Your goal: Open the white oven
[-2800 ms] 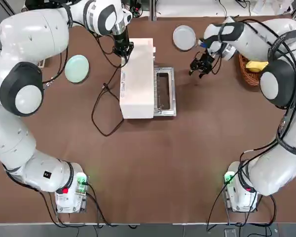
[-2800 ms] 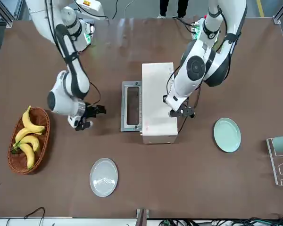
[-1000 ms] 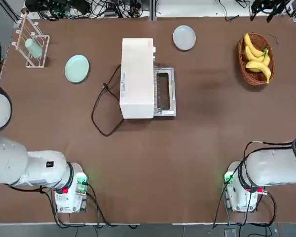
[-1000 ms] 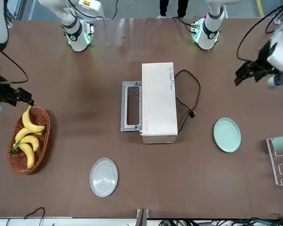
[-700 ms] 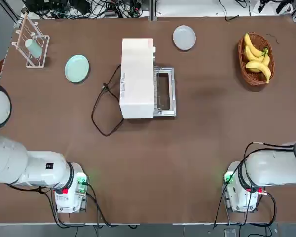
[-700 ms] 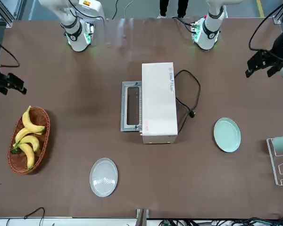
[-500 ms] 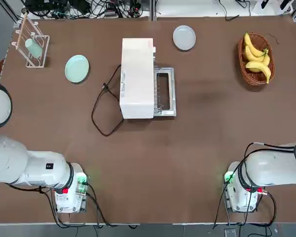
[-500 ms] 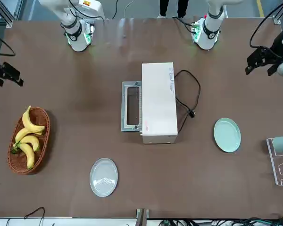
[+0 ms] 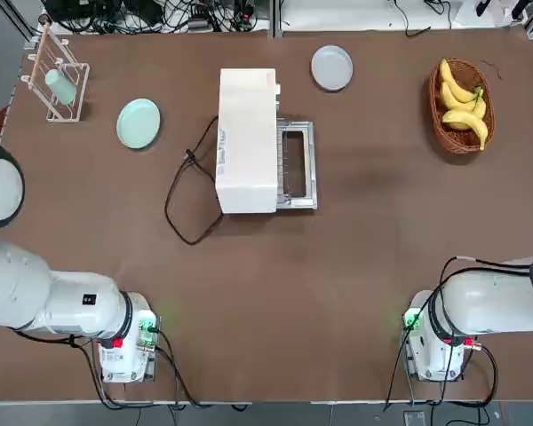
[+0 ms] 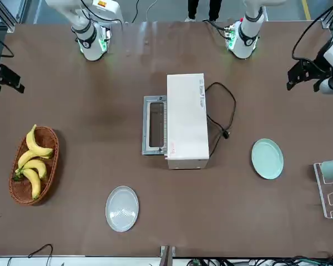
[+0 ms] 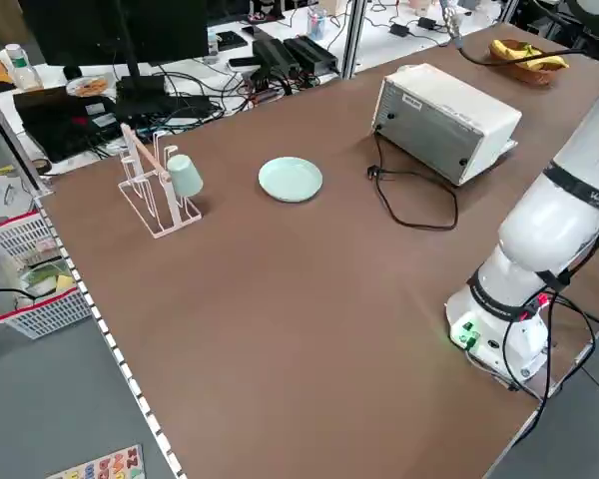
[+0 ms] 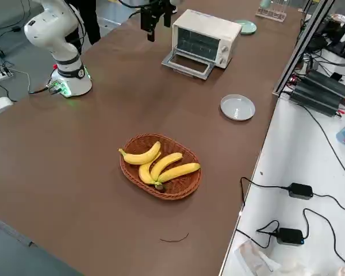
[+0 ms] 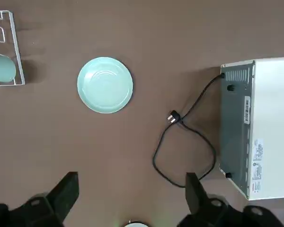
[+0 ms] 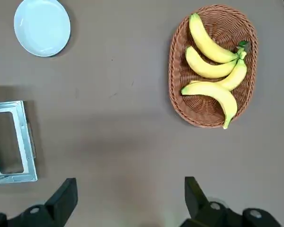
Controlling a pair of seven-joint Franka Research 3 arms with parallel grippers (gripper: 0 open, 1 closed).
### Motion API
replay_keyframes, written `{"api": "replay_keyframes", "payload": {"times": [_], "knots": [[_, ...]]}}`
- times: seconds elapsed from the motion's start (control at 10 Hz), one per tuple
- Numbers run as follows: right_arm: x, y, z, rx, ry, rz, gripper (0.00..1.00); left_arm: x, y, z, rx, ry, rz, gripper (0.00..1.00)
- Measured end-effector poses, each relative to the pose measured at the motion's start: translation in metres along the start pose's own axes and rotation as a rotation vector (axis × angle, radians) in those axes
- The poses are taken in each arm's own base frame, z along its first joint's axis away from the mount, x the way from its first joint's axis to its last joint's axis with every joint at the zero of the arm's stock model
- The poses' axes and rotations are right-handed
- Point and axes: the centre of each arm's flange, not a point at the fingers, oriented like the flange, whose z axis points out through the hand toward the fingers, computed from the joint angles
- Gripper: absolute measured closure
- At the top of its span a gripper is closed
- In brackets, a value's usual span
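Oven door (image 12: 190,62): silver metal frame, glass pane seen.
Oven body (image 9: 246,142): smooth white casing.
Basket (image 12: 135,177): brown wicker, rough weave.
Plates (image 13: 105,85): smooth, glossy.
Tabletop (image 9: 275,302): smooth, faint sheen noted.

table light: bright and fairly even in the top view, with no lamp in the frame
front view glare: pale sheen on the table (image 10: 227,221) at the upper left and along the upper edge
basket shadow: soft and dark, on the left of the basket (image 9: 444,133) in the top view, on its right in the front view
oven shadow: soft dark patch left of the white oven (image 13: 274,127) in the left wrist view
door shadow: dark band above and right of the oven door (image 14: 29,161) at the left of the right wrist view
plate highlights: small pale glints on the green plate (image 13: 105,85), left wrist view
right wrist glare: broad pale patch, lower middle
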Motion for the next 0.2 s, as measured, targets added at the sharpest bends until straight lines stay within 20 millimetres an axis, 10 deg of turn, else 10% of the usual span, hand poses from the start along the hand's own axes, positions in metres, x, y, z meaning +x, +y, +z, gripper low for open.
{"api": "replay_keyframes", "payload": {"times": [0.2], "knots": [[0.0022, 0.0007, 0.0043, 0.0, 0.003, 0.002, 0.0, 0.0, -0.0022, 0.0, 0.001, 0.0, 0.0, 0.0]]}}
